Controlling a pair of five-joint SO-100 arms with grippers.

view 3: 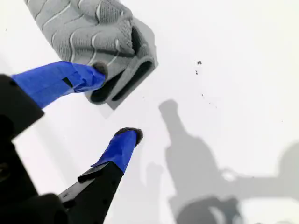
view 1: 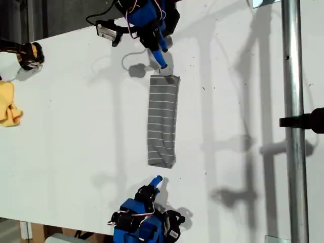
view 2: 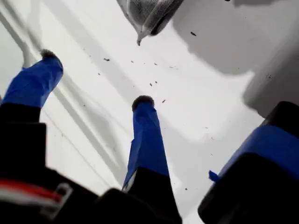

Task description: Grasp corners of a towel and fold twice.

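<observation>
Exterior view: overhead, facing straight down on the white table (view 1: 76, 126), far enough to take in both arms. First wrist view: low and close, looking along my first gripper (view 2: 96, 77) toward the towel (view 2: 148, 14). Second wrist view: likewise close, along my second gripper (view 3: 114, 102). All three share the towel.

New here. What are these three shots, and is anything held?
Two small blue-and-black robot arms face each other across a white table. The exterior view looks down from overhead; each wrist view rides on one arm's gripper. A grey striped towel, folded into a narrow strip, lies between them. My first gripper, at the exterior view's bottom, is open, short of the towel. My second gripper, at its top, is open right at the towel's folded end. Nothing is held. A yellow cloth lies at the exterior view's left edge.
</observation>
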